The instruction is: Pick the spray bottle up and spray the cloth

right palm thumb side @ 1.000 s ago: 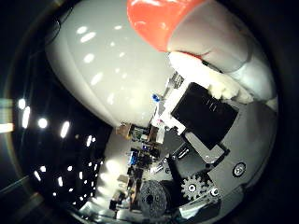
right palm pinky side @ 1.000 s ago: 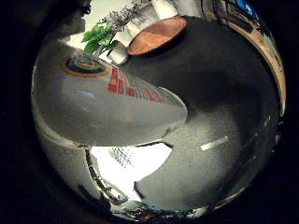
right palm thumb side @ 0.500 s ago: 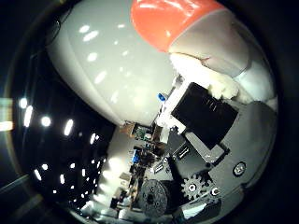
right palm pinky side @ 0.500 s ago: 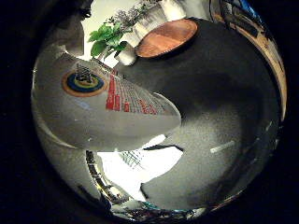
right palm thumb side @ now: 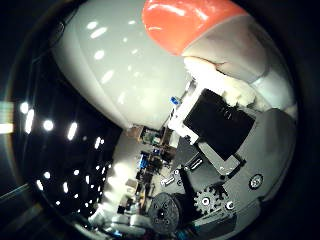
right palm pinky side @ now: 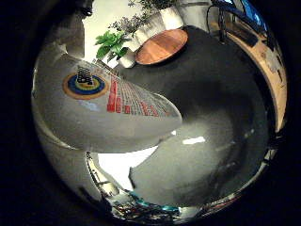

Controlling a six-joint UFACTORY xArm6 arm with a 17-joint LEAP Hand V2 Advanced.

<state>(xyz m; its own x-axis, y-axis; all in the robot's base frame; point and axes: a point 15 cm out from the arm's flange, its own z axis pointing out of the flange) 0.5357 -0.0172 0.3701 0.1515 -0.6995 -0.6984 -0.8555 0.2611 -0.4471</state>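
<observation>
The hand [right palm thumb side: 225, 150] grips the spray bottle [right palm pinky side: 103, 113] tight and has swung it higher off the dark table [right palm pinky side: 221, 122], ready to find the cloth.

The spray bottle [right palm pinky side: 101, 117] lies close against the palm, above the table [right palm pinky side: 221, 113], apart from its surface. The hand [right palm thumb side: 220, 150] is wrapped against the bottle's body, its fingers [right palm thumb side: 220, 87] touching the bottle just below the bottle's cap [right palm thumb side: 185, 22]. A round board [right palm pinky side: 161, 46] rests near the table's far edge. A potted plant [right palm pinky side: 113, 44] stands just beside the board.
</observation>
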